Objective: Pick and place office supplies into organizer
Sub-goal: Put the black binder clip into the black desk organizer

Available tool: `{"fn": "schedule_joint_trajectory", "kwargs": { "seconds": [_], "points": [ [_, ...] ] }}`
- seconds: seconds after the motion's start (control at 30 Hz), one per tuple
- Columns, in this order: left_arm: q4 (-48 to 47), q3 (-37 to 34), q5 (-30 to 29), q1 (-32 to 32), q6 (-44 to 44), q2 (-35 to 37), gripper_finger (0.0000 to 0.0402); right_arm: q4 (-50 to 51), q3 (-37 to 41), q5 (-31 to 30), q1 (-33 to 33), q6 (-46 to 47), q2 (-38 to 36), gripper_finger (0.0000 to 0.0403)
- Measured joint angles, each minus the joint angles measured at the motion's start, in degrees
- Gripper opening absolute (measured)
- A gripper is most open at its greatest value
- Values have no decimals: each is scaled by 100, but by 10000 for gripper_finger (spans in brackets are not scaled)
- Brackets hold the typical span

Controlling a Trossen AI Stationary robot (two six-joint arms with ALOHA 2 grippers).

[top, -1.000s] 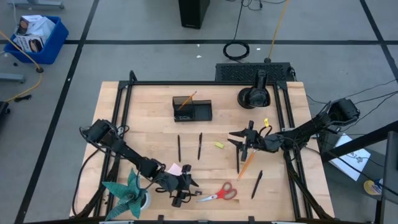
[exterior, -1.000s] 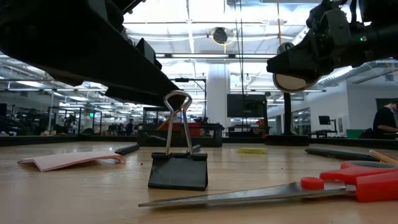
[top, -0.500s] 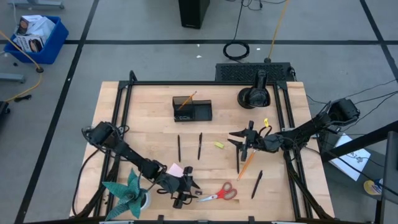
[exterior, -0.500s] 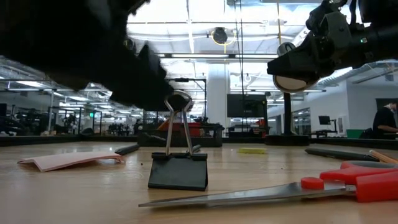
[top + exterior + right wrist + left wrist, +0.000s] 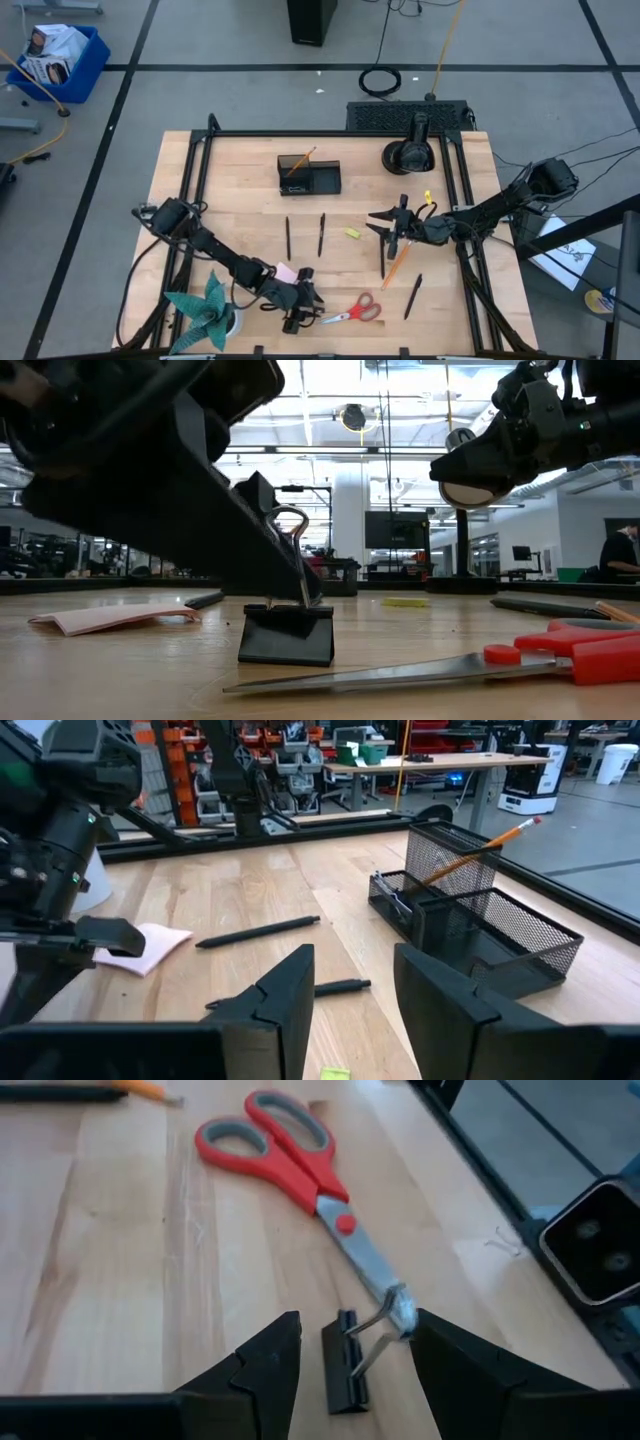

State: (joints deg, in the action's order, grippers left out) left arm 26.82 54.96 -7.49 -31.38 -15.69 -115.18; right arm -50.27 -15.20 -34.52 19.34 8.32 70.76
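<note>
A black binder clip (image 5: 343,1368) stands on its flat base near the table's near edge, its wire handles (image 5: 288,550) upright and beside the blade tip of the red-handled scissors (image 5: 285,1152). My left gripper (image 5: 352,1372) is open, low over the clip, with one finger on each side and a gap to each. My right gripper (image 5: 392,228) hangs open above the table's right half, over a black pen and an orange pencil (image 5: 396,266). The black mesh organizer (image 5: 308,176) sits toward the far edge with a pencil in its cup. A pink sticky pad (image 5: 281,272) lies by the left arm.
Black pens (image 5: 288,238) (image 5: 321,234) (image 5: 412,296) and a small yellow bit (image 5: 351,233) lie mid-table. The teal paper plant (image 5: 207,308) stands at the near left corner, and the round black object with a post (image 5: 408,153) at the far right. Black frame rails border the table.
My left gripper has come down and moved toward the binder clip; its open fingers now straddle the clip, where a second ago they were above it. The clip, the scissors and the right arm have kept still.
</note>
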Motion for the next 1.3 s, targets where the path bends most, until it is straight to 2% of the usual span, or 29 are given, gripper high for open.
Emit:
{"fn": "schedule_joint_trajectory", "kwargs": {
  "seconds": [0.2,0.3,0.8,0.87,1.1,1.3],
  "points": [
    [-19,0,-114,-4,5,2,190,36,0,2,1,3,0,130],
    [55,0,-117,-2,29,2,177,39,0,2,1,2,0,130],
    [45,0,-138,21,110,2,14,42,0,2,1,2,0,130],
    [34,0,-144,29,116,29,8,42,0,2,1,3,0,130],
    [1,0,-307,53,168,251,28,42,0,4,0,4,0,130],
    [-775,0,-945,88,360,801,8,72,0,4,1,137,0,130]
  ]
}}
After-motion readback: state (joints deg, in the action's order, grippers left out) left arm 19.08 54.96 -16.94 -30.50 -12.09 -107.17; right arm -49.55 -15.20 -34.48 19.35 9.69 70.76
